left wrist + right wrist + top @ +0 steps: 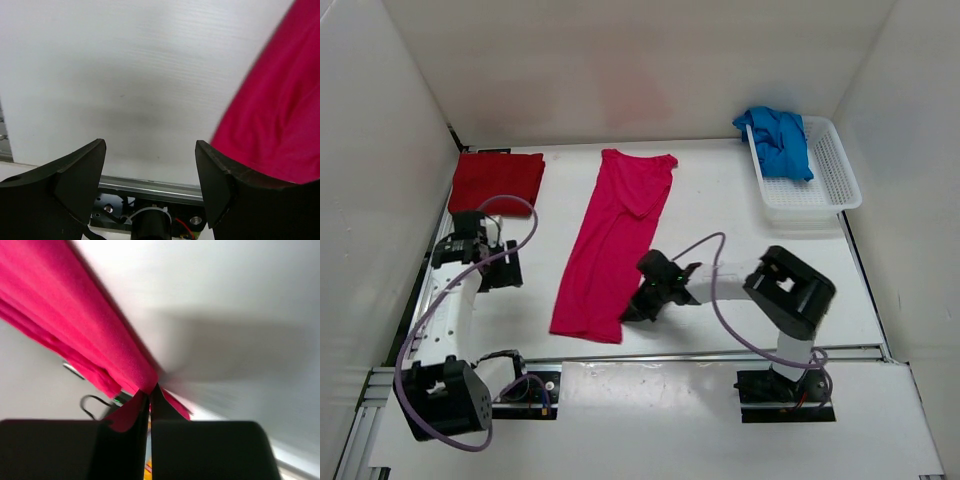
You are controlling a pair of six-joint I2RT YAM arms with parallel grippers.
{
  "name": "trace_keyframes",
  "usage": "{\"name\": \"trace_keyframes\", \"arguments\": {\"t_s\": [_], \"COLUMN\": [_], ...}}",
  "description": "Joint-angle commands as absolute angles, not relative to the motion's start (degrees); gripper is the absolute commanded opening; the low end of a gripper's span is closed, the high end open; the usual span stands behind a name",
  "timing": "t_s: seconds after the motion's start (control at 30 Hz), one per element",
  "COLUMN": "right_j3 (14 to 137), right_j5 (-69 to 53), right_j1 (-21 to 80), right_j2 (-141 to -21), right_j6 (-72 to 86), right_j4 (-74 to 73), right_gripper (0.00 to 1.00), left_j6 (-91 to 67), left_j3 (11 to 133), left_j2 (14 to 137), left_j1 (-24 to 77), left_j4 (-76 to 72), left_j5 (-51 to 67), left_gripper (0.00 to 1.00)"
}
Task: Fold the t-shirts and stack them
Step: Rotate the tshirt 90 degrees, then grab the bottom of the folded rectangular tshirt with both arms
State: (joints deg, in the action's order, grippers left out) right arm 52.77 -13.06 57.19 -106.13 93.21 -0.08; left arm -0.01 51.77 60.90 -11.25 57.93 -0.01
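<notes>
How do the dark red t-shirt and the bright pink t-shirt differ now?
The dark red fabric t-shirt is folded into a compact rectangle; the bright pink fabric t-shirt lies as a long strip. The red one sits untouched far left; the right pincer grips the pink one's near edge. Both lie on the table.

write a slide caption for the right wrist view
Right claw shut on an edge of the pink t-shirt, over the white table.

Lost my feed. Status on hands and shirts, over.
Right hand shut on pink shirt edge. Left hand open, empty. Red shirt folded; blue shirt in basket. Nothing blocking.
</notes>
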Motion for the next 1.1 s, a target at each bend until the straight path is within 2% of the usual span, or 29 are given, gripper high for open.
{"name": "trace_keyframes", "arguments": {"t_s": [0.0, 0.2, 0.33, 0.4, 0.43, 0.47, 0.5, 0.63, 0.77, 1.07], "right_j3": [42.49, 31.65, 30.50, 29.19, 28.66, 28.65, 29.26, 32.77, 35.51, 35.51], "right_j5": [-11.79, -10.02, -7.48, -7.47, -7.47, -8.08, -8.09, -5.03, -1.15, -3.96], "right_j1": [54.24, 52.03, 51.50, 50.28, 50.27, 50.27, 50.27, 52.73, 54.76, 57.57], "right_j2": [-100.41, -89.04, -84.91, -81.31, -79.99, -77.72, -76.74, -72.96, -72.25, -72.86], "right_j6": [84.74, 73.14, 65.84, 62.86, 61.19, 57.69, 56.18, 52.21, 51.33, 51.86], "right_j4": [-12.21, -14.15, -18.44, -19.42, -18.73, -18.72, -18.72, -21.61, -24.96, -20.84], "right_gripper": [0.00, 0.00, 0.00, 0.10, 0.15, 0.27, 0.32, 0.41, 0.41, 0.43], "left_j6": [0.00, 0.00, 0.00, 0.00, 0.00, 0.00, 0.00, 0.00, 0.00, 0.00], "left_j3": [50.28, 49.66, 50.80, 51.50, 52.20, 52.21, 52.21, 49.23, 47.29, 43.60], "left_j2": [62.48, 65.64, 69.69, 71.88, 74.07, 74.96, 75.67, 76.90, 77.52, 76.82], "left_j1": [-3.99, 17.87, 31.00, 36.53, 38.04, 39.36, 40.68, 48.49, 50.71, 60.89], "left_j4": [59.15, 57.93, 57.39, 57.39, 56.87, 56.87, 55.91, 52.30, 50.45, 48.35], "left_j5": [-0.52, -4.48, -4.48, -3.35, -2.64, -1.51, -1.49, -1.92, -2.73, -2.46], "left_gripper": [0.82, 0.82, 0.82, 0.82, 0.82, 0.82, 0.82, 0.82, 0.82, 0.85]}}
